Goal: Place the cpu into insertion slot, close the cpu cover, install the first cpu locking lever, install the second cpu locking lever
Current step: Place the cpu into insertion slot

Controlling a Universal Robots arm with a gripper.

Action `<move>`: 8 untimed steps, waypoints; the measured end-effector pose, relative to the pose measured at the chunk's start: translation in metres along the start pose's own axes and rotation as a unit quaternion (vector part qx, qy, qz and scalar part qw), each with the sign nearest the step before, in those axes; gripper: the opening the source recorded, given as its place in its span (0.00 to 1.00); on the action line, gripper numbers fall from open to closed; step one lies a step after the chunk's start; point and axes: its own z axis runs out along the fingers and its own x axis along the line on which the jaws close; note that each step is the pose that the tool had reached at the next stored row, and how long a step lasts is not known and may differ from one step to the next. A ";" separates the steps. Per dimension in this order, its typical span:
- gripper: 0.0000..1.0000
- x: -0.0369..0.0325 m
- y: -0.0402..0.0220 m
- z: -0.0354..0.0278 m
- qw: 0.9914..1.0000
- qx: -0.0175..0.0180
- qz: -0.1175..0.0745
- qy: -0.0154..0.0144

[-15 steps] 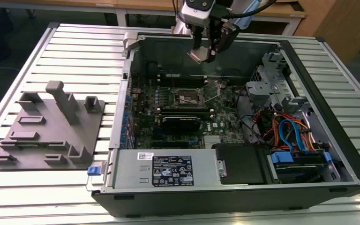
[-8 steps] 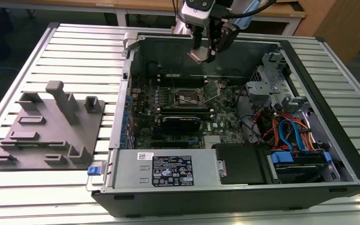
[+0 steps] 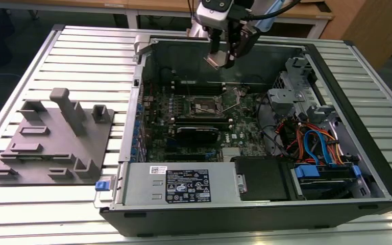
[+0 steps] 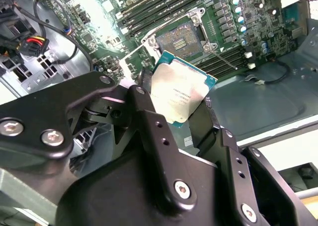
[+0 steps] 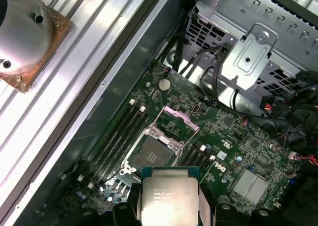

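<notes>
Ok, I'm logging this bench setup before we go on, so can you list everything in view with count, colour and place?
cpu: 1, silver-grey top, green edge, held above the socket.
cpu socket: 1, dark, on the motherboard, empty.
cpu cover: 1, silvery, tilted up at the socket's edge.
motherboard: 1, green, on the case floor.
memory sticks: several, black, alongside the socket.
computer case: 1, black and grey, open, on the table.
power supply: 1, silver with a dark label, inside the case.
cables: a bundle, blue, orange, black, exterior view's right.
fixture tray: 1, grey, exterior view's left of the case.
table: 1, slatted silver.
gripper: 1, black, shut on the cpu.
</notes>
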 end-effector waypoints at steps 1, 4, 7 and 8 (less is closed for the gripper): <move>0.54 0.0000 0.0000 0.0003 1.000 0.000 0.009 0.000; 0.54 0.0000 -0.0001 0.0017 0.999 0.000 0.036 -0.002; 0.54 0.0001 -0.0001 0.0024 0.999 0.000 0.045 -0.002; 0.54 0.0001 -0.0002 0.0024 0.999 0.000 0.045 -0.002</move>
